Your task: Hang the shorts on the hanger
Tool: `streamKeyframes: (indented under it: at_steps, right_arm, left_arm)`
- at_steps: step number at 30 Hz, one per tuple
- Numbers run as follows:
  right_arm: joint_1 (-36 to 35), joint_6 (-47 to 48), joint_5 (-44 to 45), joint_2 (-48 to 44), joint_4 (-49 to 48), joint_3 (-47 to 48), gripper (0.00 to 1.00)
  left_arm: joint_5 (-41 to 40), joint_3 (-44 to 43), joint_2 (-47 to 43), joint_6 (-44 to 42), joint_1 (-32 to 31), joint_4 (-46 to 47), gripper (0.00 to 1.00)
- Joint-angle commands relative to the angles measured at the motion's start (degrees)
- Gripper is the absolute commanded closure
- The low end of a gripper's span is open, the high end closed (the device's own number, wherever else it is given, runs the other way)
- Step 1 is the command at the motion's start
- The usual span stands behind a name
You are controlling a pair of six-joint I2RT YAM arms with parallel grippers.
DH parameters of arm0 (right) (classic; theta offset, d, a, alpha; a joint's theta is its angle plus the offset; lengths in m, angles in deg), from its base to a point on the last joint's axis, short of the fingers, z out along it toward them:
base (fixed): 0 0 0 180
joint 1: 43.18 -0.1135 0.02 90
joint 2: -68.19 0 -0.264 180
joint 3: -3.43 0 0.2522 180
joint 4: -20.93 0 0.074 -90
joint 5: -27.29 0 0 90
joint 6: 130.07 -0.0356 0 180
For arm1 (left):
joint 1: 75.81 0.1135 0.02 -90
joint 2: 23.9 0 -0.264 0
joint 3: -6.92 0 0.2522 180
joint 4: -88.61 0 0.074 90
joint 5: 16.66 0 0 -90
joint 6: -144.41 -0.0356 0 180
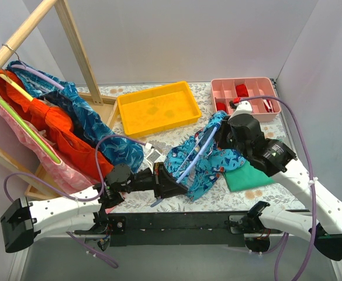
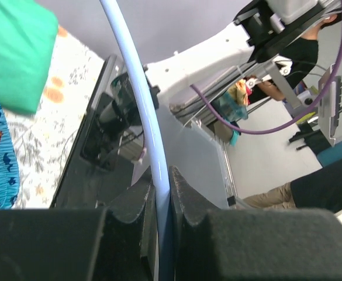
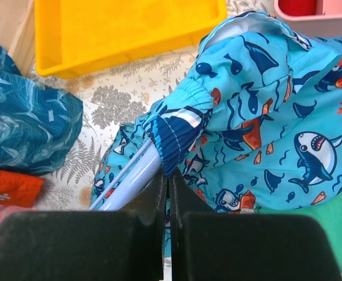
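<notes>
The shorts point(image 3: 264, 117) lie bunched on the floral table point(image 1: 176, 136) between your two arms, their right side spilling onto the green folded cloth point(image 1: 249, 175). The light-blue hanger point(image 3: 130, 178) runs into them. One end pokes out of the opening just beside the gathered dark-blue edge, with the fabric draped over only the far end.

Your right gripper point(image 3: 168, 175) has its fingers drawn together on that gathered edge, pinching the cloth right above the bar. Your left gripper point(image 2: 162, 187) is clamped on the hanger's near end, the thin bar squeezed between both pads at the near-left side of the shorts.

The step in hand looks like drawing the fabric further along the bar. To do it well:

- Treat the left arm as the anchor and let only the right one travel.
- Pull along the line of the hanger, not across it — a sideways tug would likely twist the slim bar in the left pads.
- Lift the edge a little so it clears the bar's curve instead of bunching against it.
- Move slowly, because the pinch holds only a thin fold that could slip free.
- Watch that the green cloth beneath does not drag along.
</notes>
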Motion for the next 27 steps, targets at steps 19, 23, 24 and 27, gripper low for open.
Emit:
streamKeyframes:
  at_steps: [19,23,24,27]
  right_arm:
    - [-6.54,1.67,2.45,7.62,11.56,27.29,0.99]
    - [-13.65,1.23,6.56,11.83,14.97,34.15,0.99]
    - [-16.62,1.23,8.93,13.5,15.6,35.99,0.99]
    - [-21.46,1.23,12.1,17.11,19.02,43.11,0.99]
  left_arm:
    - [-5.59,6.08,3.57,-0.57,-1.0,35.35,1.0]
    - [-7.17,5.82,0.5,-2.68,-1.0,31.4,1.0]
    - [-7.87,5.82,0.14,-3.04,-1.0,30.87,1.0]
    - [-8.66,6.61,-1.53,-3.48,-1.0,30.34,1.0]
